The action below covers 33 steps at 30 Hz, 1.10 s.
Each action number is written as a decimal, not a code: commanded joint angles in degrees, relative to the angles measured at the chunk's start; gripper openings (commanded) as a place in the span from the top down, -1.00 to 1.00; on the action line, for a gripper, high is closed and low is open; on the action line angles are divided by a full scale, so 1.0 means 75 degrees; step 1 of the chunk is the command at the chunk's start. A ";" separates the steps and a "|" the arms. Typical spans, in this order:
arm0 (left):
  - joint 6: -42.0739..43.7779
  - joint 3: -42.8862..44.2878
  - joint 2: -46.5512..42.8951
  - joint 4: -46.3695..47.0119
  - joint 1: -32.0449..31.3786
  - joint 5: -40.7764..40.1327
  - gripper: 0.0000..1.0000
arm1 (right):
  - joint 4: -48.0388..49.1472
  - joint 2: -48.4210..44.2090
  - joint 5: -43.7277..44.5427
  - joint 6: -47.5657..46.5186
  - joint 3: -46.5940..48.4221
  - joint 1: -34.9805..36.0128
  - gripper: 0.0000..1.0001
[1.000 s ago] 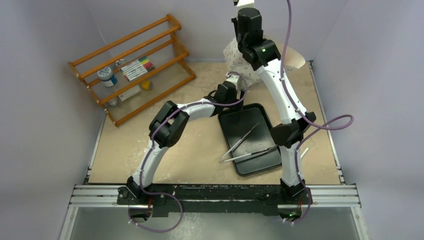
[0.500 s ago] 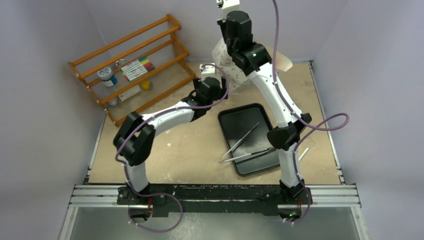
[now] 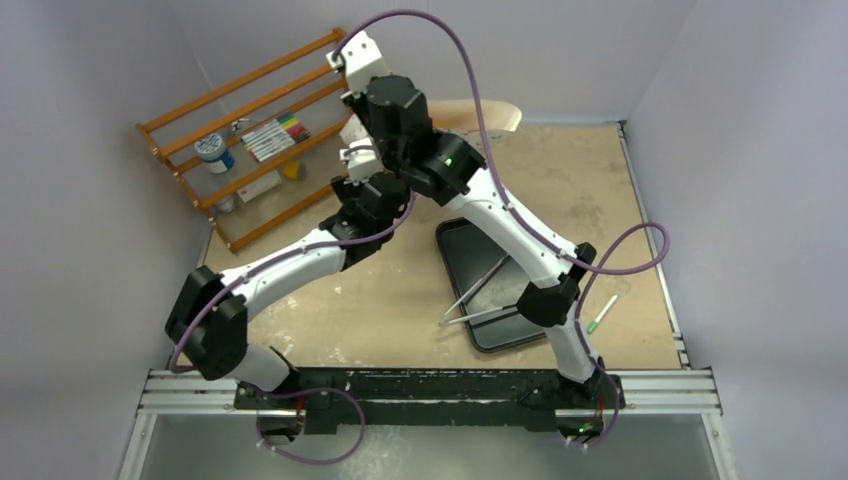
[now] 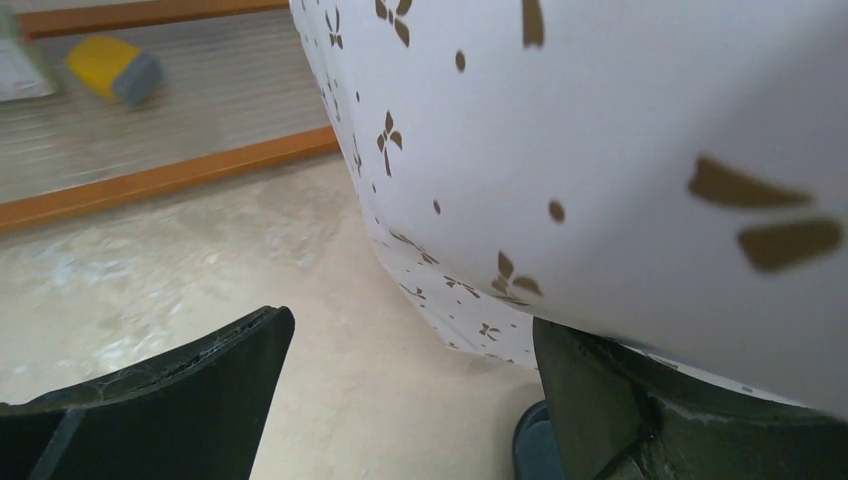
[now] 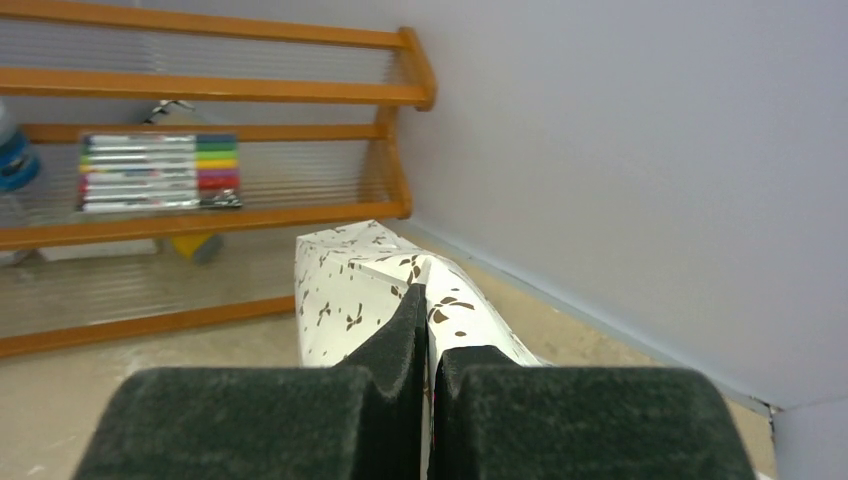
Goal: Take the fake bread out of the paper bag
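Peach-tan lining of the paper bag [image 3: 500,115] shows at twelve o'clock above the table [image 3: 620,200], mostly hidden under both wrists. The right arm [image 3: 500,215] stretches across toward eleven and the left arm [image 3: 290,265] reaches up beneath it.

Left wrist: left gripper [image 4: 412,330] jaws wide apart, the bag's printed wall against the three-o'clock finger, likely as a brace.

Right wrist: right gripper [image 5: 428,320] pinched together on a bag fold, presumably lifting it. No fake bread in sight.
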 commanded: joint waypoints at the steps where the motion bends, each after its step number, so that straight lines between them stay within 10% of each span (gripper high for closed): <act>1: -0.0701 -0.0467 -0.0893 -0.0151 -0.0029 -0.0846 -0.85 | 0.0694 -0.0806 0.0401 -0.0140 0.0018 0.0593 1.00; 19: -0.2778 -0.1683 -0.1747 -0.1491 -0.0018 -0.1549 -0.93 | 0.0609 -0.0574 -0.1389 0.0682 -0.0785 0.1698 1.00; 33: -0.3260 -0.2707 -0.1407 -0.1192 0.0051 -0.1162 -0.96 | 0.2015 -0.1992 0.0093 0.1405 -0.4864 0.4164 1.00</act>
